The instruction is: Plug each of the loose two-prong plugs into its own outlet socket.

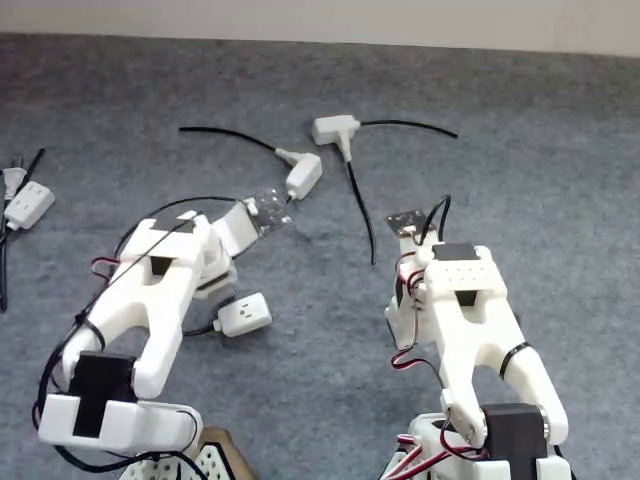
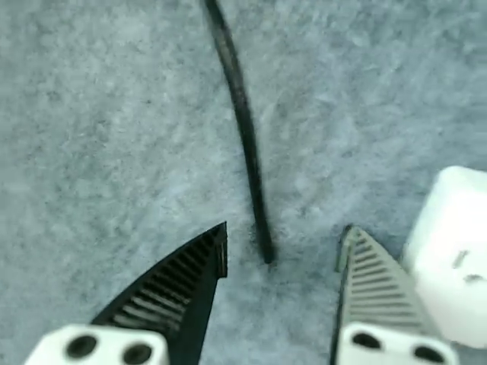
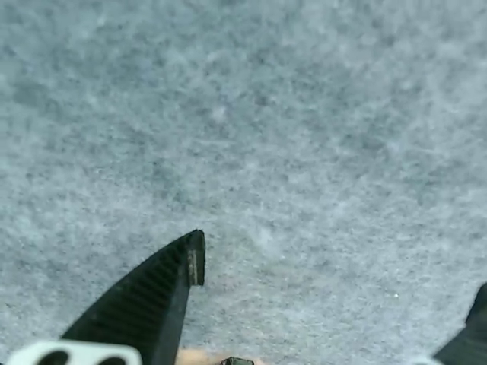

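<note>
Both jaws spread, nothing grabbed yet. Left ones straddle a thin black cable; next, pinch the white outlet block beside.

This looks like a robotics lab or a maker's test bench, not a home. The table is covered with a grey felt-like cloth, which runs to a pale strip at the far side; whether that strip is a wall or a bare edge, I cannot tell. The left arm and the right arm are of white plastic, with red and black wires open on the outside. White outlet blocks and plugs lie on the cloth with short black cords that end free. A perforated plate is at the near edge.
</note>
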Tool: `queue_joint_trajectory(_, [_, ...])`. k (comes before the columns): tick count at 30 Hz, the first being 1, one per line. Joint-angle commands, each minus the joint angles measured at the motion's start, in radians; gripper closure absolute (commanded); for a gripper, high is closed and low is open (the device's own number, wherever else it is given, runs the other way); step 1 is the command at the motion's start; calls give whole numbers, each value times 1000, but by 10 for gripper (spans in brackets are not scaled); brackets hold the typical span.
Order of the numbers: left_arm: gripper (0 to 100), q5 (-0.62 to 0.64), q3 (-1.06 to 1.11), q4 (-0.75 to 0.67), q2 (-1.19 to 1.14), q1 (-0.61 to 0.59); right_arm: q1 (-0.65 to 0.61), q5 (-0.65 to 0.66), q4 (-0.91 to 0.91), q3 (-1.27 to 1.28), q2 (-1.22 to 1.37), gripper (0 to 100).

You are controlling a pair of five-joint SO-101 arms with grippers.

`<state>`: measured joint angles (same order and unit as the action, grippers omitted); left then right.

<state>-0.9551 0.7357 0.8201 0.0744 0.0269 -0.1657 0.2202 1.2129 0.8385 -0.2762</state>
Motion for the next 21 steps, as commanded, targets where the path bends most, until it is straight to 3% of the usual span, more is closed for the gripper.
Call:
queue_joint_trajectory(1, [765, 15, -18, 149, 130, 76, -10, 12, -8, -4, -15, 505])
queue_joint_trajectory(6, [765, 109, 38, 288, 321, 150, -8, 12, 1, -2, -15, 505])
queue_joint_trajectory(15, [765, 106, 209, 457, 526, 173, -2, 14, 24, -2, -16, 505])
queue_joint_trajectory(21, [765, 54, 303, 470, 628, 185, -2, 14, 24, -2, -16, 505])
